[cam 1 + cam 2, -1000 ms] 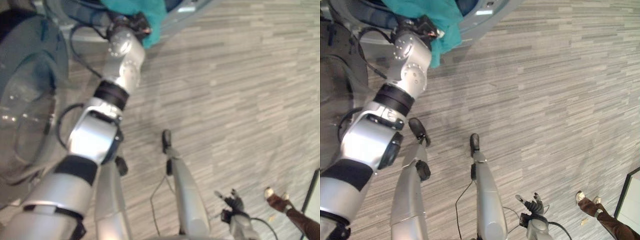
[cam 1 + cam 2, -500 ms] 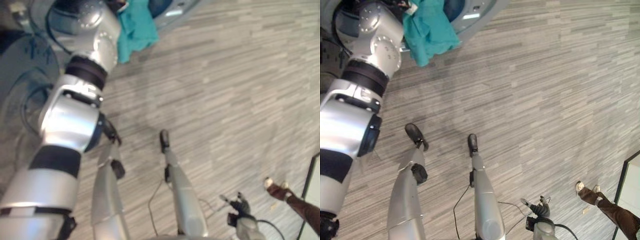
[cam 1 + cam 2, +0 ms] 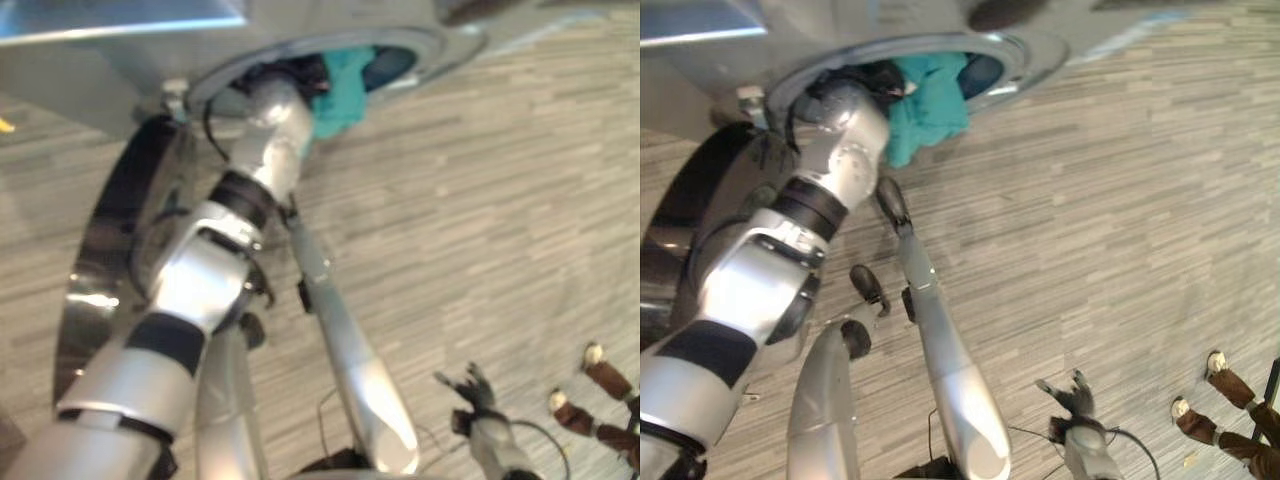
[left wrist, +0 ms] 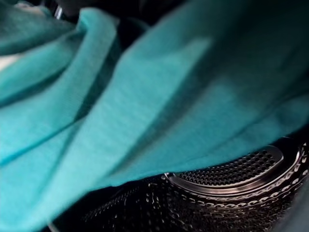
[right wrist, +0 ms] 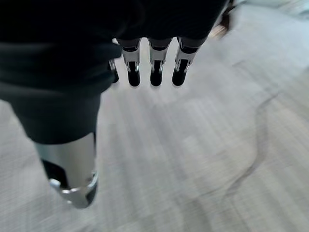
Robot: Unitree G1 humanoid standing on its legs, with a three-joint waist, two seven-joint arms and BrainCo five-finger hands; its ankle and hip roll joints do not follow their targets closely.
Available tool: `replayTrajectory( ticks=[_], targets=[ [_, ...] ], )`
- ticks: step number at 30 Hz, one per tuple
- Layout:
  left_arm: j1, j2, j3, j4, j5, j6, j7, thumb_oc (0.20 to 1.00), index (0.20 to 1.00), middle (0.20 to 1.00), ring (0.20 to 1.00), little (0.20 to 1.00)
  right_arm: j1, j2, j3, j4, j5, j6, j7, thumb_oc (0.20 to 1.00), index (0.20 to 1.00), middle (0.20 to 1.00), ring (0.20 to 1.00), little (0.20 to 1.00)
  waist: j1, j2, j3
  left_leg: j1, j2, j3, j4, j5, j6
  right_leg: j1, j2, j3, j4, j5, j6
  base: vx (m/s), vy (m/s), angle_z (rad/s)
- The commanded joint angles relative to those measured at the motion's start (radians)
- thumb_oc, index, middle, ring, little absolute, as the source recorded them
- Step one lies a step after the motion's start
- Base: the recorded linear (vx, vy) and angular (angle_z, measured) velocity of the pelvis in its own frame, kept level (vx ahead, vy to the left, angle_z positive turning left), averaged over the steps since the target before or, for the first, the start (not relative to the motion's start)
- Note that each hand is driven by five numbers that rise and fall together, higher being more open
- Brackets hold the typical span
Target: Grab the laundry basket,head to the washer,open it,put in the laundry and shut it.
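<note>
Laundry, a teal cloth [image 3: 928, 108], hangs in the round opening of the washer [image 3: 1025, 62], partly inside and partly draped over the lower rim. Farther from the camera than the left arm, the right hand [image 3: 1072, 398] hangs low over the grey wood-grain floor [image 3: 1110, 240], its fingers [image 5: 155, 65] relaxed and spread apart, holding nothing. Just beside it, at the lower right edge, are a person's shoes [image 3: 1196, 388] and brown trouser legs. Nearer the camera, the left arm reaches up into the washer opening; the left hand [image 3: 865, 78] is buried at the dark mouth behind the teal cloth, so whether its fingers grip the cloth cannot be told. From the left wrist, the cloth spreads above the perforated metal drum [image 4: 231, 179]. The washer door [image 3: 685, 220] stands swung open at the left.
</note>
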Motion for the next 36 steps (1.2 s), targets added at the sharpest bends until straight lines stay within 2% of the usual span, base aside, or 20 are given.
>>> replayTrajectory(
  ticks=[1,7,12,13,14,21,23,24,28,36],
  targets=[
    [-0.181,0.134,0.081,-0.037,0.006,-0.073,-0.033,0.2,0.2,0.2,0.2,0.2,0.011,-0.148,-0.054,-0.001,0.024,-0.012,-0.005,1.0,1.0,1.0,1.0,1.0,-0.048,0.013,-0.007,0.142,0.18,-0.088,-0.092,-0.029,-0.097,0.075,-0.039,-0.02,0.046,0.033,0.064,0.06,-0.189,1.42],
    [-0.249,0.135,0.002,-0.011,0.039,-0.045,-0.048,0.2,0.2,0.2,0.2,0.2,-0.037,-0.191,-0.038,-0.043,0.04,-0.04,-0.01,1.0,1.0,1.0,1.0,1.0,-0.014,0.044,-0.061,0.077,0.235,-0.131,-0.156,0.04,-0.12,0.074,-0.031,-0.113,-0.003,0.012,0.04,0.03,-0.245,0.43],
    [-0.275,0.143,-0.023,-0.001,0.055,-0.038,-0.051,0.2,0.2,0.2,0.2,0.2,-0.042,-0.183,-0.03,-0.058,0.048,-0.047,-0.011,1.0,1.0,1.0,1.0,1.0,-0.001,0.062,-0.091,0.052,0.25,-0.142,-0.195,0.052,-0.127,0.036,-0.018,-0.144,0.0,0.007,0.032,0.03,-0.106,0.03],
    [-0.267,0.112,-0.001,0.006,0.07,-0.029,-0.041,0.2,0.2,0.2,0.2,0.2,-0.106,-0.21,-0.017,-0.019,0.034,-0.051,-0.036,1.0,1.0,1.0,1.0,1.0,0.019,0.073,-0.093,0.044,0.249,-0.145,-0.2,0.055,-0.126,0.029,-0.02,-0.152,-0.003,0.005,0.028,0.01,-0.091,-0.13],
    [-0.259,0.093,-0.003,-0.011,0.089,-0.037,-0.02,0.2,0.2,0.2,0.2,0.2,-0.062,-0.184,0.004,-0.038,0.05,-0.06,-0.014,1.0,1.0,1.0,1.0,1.0,0.019,0.075,-0.094,0.036,0.253,-0.147,-0.215,0.061,-0.127,0.02,-0.016,-0.159,-0.01,0.002,0.027,0.02,-0.101,-0.11],
    [-0.303,0.048,-0.002,0.002,0.12,-0.02,0.017,0.2,0.2,0.2,0.2,0.2,-0.016,-0.152,0.012,-0.072,0.03,-0.057,-0.016,1.0,1.0,1.0,1.0,1.0,0.017,0.084,-0.106,0.036,0.264,-0.141,-0.26,0.074,-0.135,-0.01,-0.012,-0.162,-0.012,-0.008,0.022,0.03,-0.035,0.04],
    [-0.368,0.062,0.019,0.05,0.113,-0.016,0.04,0.2,0.2,0.2,0.2,0.2,-0.044,-0.154,0.017,-0.061,0.03,-0.061,-0.031,1.0,1.0,1.0,1.0,1.0,0.014,0.084,-0.107,0.046,0.274,-0.134,-0.288,0.074,-0.138,-0.021,-0.001,-0.165,-0.014,-0.01,0.021,0.08,-0.041,-0.07],
    [-0.404,0.096,0.028,0.069,0.107,-0.016,0.052,0.2,0.2,0.2,0.2,0.2,-0.055,-0.152,0.027,-0.054,0.023,-0.066,-0.036,1.0,1.0,1.0,1.0,1.0,0.016,0.085,-0.108,0.053,0.283,-0.13,-0.298,0.075,-0.14,-0.031,0.005,-0.168,-0.013,-0.013,0.021,0.06,-0.046,-0.18],
    [-0.446,0.147,0.024,0.057,0.096,-0.027,0.064,0.2,0.2,0.2,0.2,0.2,-0.044,-0.15,0.028,-0.047,0.018,-0.071,-0.034,1.0,1.0,1.0,1.0,1.0,0.016,0.097,-0.107,0.058,0.296,-0.122,-0.318,0.089,-0.148,-0.046,0.012,-0.173,-0.005,-0.026,0.017,0.06,-0.057,-0.03],
    [-0.467,0.138,0.0,0.045,0.143,-0.024,0.091,0.2,0.2,0.2,0.2,0.2,-0.079,-0.182,0.044,-0.061,0.013,-0.075,-0.04,1.0,1.0,1.0,1.0,1.0,0.026,0.106,-0.114,0.064,0.299,-0.114,-0.336,0.099,-0.158,-0.051,0.01,-0.193,-0.002,-0.027,0.009,0.02,-0.021,0.04]
  ],
)
